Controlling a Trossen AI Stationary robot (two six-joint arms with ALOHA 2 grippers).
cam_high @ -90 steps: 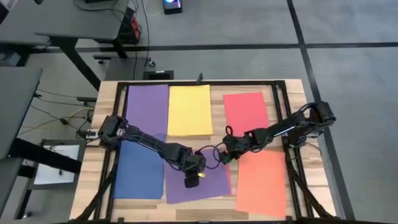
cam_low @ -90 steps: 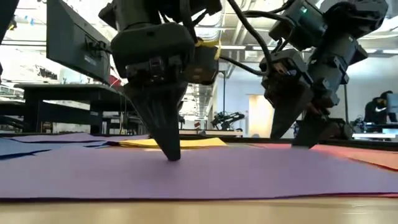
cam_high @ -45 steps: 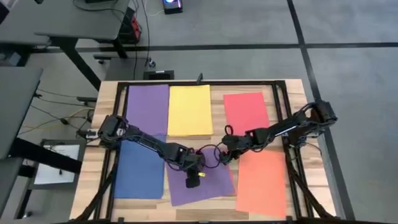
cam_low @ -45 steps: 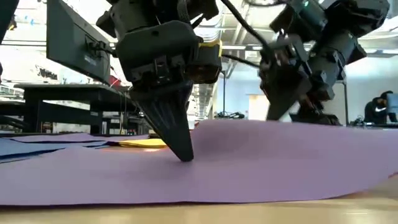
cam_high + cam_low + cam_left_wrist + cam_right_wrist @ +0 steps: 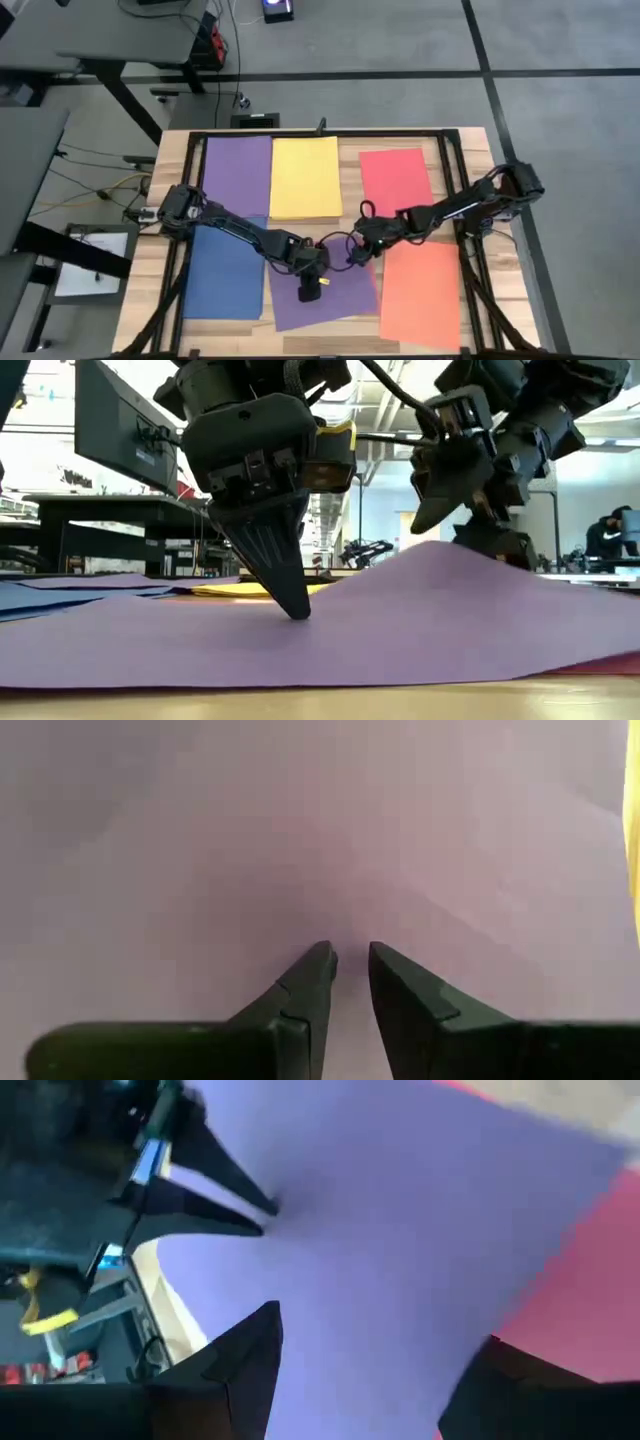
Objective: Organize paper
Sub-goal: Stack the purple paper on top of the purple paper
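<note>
- the front purple sheet [image 5: 325, 290] is the one being worked, lying at the near edge of the table [image 5: 165, 310]; everything else i place from it.
- the left gripper [image 5: 290, 605] stands point-down on that sheet near its middle, its fingers drawn nearly together with only a slim gap and nothing between them, pressing the paper flat.
- the right gripper [image 5: 357, 255] is at the sheet's far right corner, and that corner rides up off the table beneath it; its fingers are spread with the paper running between them, but i cannot tell if they actually pinch it.
- risk, to my eye: with one point pinned and one corner raised, a hard pull could crease or tear the sheet along the swell between the two grippers.
- if the left tip drags rather than holds, the sheet could skid onto the orange-coral sheet [image 5: 420, 295] just right of it or the blue sheet [image 5: 225, 275] just left.
- the corner may also slip free and flop back crooked.
- the worked sheet is thin, plain and matte, bowed in a smooth hump with no visible fold.
- beyond it lie a yellow sheet [image 5: 304, 177], a second purple sheet [image 5: 238, 172] and a red-pink sheet [image 5: 396, 180], all flat.
</note>
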